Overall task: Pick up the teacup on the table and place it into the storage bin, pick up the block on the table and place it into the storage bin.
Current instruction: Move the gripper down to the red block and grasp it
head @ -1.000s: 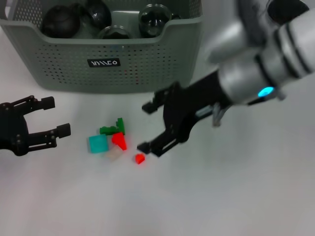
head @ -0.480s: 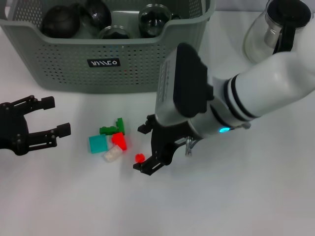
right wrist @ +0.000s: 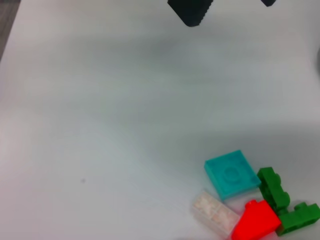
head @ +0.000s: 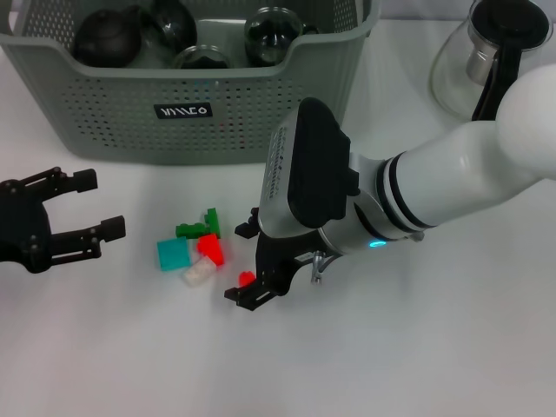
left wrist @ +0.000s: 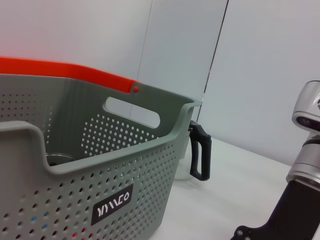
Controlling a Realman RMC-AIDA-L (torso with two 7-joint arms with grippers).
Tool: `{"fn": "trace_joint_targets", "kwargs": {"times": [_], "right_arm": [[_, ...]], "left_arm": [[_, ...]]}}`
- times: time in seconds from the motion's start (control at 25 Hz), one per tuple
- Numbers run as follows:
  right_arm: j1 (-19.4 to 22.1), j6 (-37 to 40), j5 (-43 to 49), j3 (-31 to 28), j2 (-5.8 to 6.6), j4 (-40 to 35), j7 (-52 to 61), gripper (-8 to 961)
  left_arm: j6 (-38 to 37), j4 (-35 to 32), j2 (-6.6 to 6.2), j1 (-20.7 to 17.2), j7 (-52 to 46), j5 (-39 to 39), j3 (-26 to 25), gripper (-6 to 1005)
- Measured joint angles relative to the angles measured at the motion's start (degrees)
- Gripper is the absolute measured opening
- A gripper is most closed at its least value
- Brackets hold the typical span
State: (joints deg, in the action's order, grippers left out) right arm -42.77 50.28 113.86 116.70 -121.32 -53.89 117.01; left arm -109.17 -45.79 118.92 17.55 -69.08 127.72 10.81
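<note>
Right gripper [head: 246, 258] low over table [head: 417, 347], jaws wide, small red block [head: 247, 278] between them, untouched. Other blocks [head: 195, 248] just beside. Storage bin [head: 191, 113] well behind, teacups [head: 271, 33] inside. Left gripper [head: 91, 207] parked aside, jaws wide.

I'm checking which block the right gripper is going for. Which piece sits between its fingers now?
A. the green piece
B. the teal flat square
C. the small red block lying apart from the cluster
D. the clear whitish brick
C: in the head view the right gripper straddles the small red block, while the teal square, green piece and whitish brick lie clustered beside it.
</note>
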Motion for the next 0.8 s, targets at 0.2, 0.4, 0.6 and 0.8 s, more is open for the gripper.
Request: {"fn": "trace_joint_targets", "kwargs": {"times": [0.2,0.4,0.6,0.8], "right_arm": [[0.0,-0.5,-0.9,0.2,-0.07,0.6,0.2,929],[-0.2,-0.9,-1.4,0.6,-0.11,1.3,0.2,746],[-0.1,-1.7,-1.4,1.3,-0.24,2.3,0.2,650],[-0.1,-1.7,-1.4,1.6,-0.25,2.5,0.2,553]], "left_arm": [[0.1,0.0,0.00,0.0,0.0,0.0,0.0,862],[0.7,0.3,0.00,0.0,0.0,0.0,0.0,862],[1.1,0.8,0.00,0.0,0.2,0.0,0.2,862],[1.2,0.8,0.00,0.0,0.2,0.0,0.3,862]]}}
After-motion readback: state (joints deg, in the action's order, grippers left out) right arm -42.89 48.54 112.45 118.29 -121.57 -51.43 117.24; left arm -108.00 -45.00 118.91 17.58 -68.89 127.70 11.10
